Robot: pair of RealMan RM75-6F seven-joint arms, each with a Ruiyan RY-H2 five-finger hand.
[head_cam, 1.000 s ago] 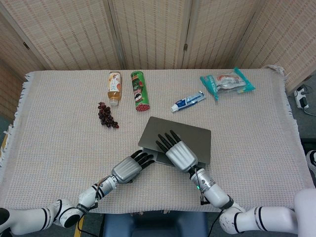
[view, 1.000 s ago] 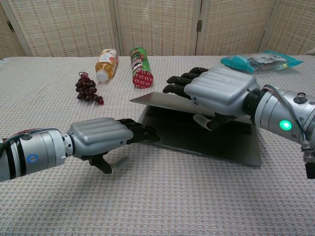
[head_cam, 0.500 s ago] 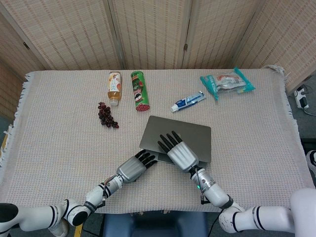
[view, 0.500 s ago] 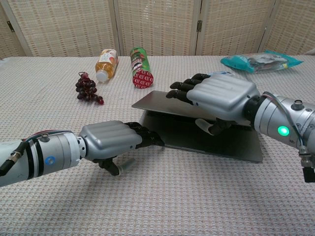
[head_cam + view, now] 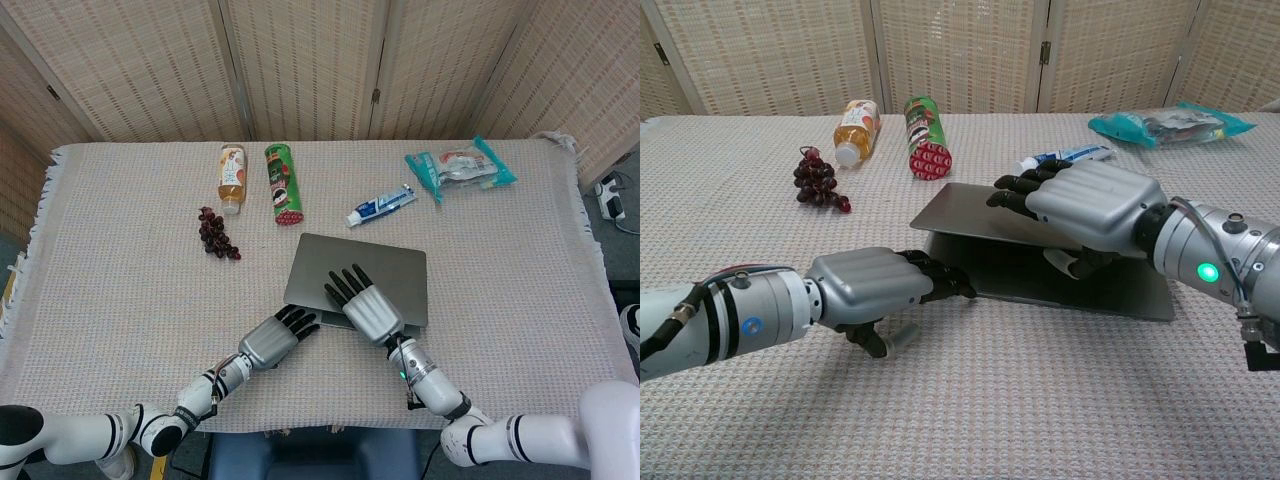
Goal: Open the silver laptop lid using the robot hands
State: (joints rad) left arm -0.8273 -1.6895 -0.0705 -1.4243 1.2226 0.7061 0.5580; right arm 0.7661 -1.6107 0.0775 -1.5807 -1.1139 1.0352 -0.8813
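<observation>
Silver laptop sits near the front middle of the table, lid raised a little off the base at the front edge. Right hand grips that lid: dark fingers lie spread flat on top, thumb tucked under the lid edge, so lid is pinched between them. Left hand lies on the table with fingers together, tips touching the base's front left corner, holding nothing; thumb hangs below. Beyond the right fingertips: toothpaste tube, further right a teal snack bag. Beyond the left fingertips: grapes, juice bottle, green chip can.
</observation>
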